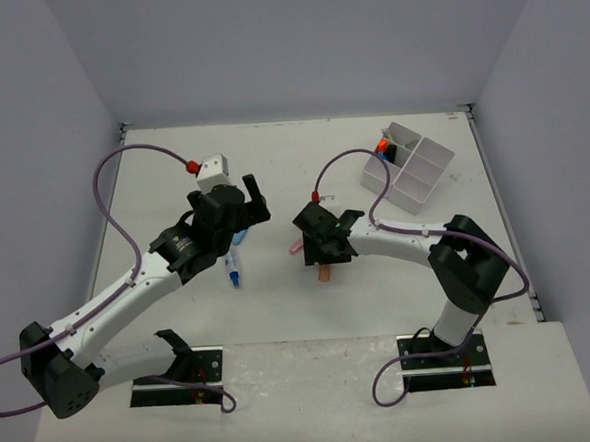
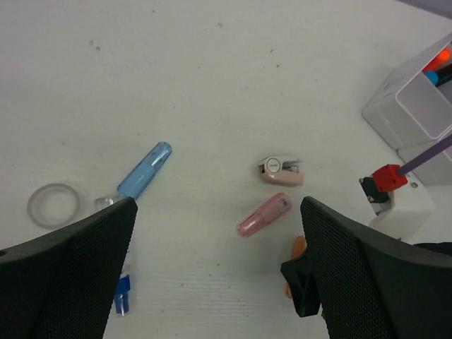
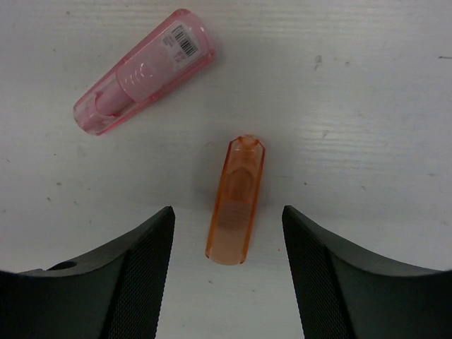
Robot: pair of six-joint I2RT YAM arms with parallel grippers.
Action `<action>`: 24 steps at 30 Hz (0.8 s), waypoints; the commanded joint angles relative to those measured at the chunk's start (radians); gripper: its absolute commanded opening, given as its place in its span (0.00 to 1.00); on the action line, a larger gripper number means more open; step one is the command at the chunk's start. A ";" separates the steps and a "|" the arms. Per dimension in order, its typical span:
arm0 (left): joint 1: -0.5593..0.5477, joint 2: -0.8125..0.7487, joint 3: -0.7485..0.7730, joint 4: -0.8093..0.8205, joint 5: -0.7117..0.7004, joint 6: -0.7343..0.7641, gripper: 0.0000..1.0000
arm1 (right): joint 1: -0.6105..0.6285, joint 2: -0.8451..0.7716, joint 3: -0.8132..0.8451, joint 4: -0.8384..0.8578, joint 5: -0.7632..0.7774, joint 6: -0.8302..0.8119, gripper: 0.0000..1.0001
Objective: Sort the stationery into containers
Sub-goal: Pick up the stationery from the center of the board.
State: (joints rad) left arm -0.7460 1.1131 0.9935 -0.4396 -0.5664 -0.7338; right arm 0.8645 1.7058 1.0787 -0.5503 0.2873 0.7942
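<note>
A translucent orange cap (image 3: 236, 205) lies on the table between the fingers of my right gripper (image 3: 227, 213), which is open with a gap on each side of the cap. A pink capped piece (image 3: 145, 70) lies just beyond it. From above, the right gripper (image 1: 324, 257) hovers over the orange cap (image 1: 324, 273). My left gripper (image 2: 217, 212) is open and empty above the table, with a blue cap (image 2: 145, 169), a clear tape roll (image 2: 53, 205), the pink piece (image 2: 265, 214) and a pink-and-white item (image 2: 280, 170) below it. The white divided tray (image 1: 407, 167) sits far right.
The tray (image 2: 413, 106) holds orange- and blue-tipped items in its far compartment. A small blue piece (image 2: 122, 293) lies by the left finger. The right arm's purple cable and red connector (image 2: 387, 176) hang near the tray. White walls enclose the table.
</note>
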 commanded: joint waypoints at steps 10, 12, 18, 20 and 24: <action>0.000 -0.116 -0.100 -0.026 0.039 0.009 1.00 | 0.064 0.094 -0.046 0.028 -0.018 0.156 0.35; -0.001 -0.105 -0.107 -0.008 0.055 0.011 1.00 | 0.069 0.077 -0.087 0.069 -0.032 0.160 0.18; 0.000 -0.033 -0.101 0.121 0.296 0.012 1.00 | 0.114 -0.163 -0.149 0.137 0.095 0.001 0.00; 0.000 -0.012 -0.106 0.228 0.437 0.006 1.00 | 0.141 -0.286 -0.210 0.191 0.153 -0.090 0.00; 0.000 0.092 -0.112 0.482 0.842 -0.087 1.00 | 0.153 -0.625 -0.419 0.445 0.057 -0.274 0.00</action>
State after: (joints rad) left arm -0.7464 1.1290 0.8852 -0.2740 -0.1452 -0.7439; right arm 1.0096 1.3602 0.7935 -0.3605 0.3523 0.7209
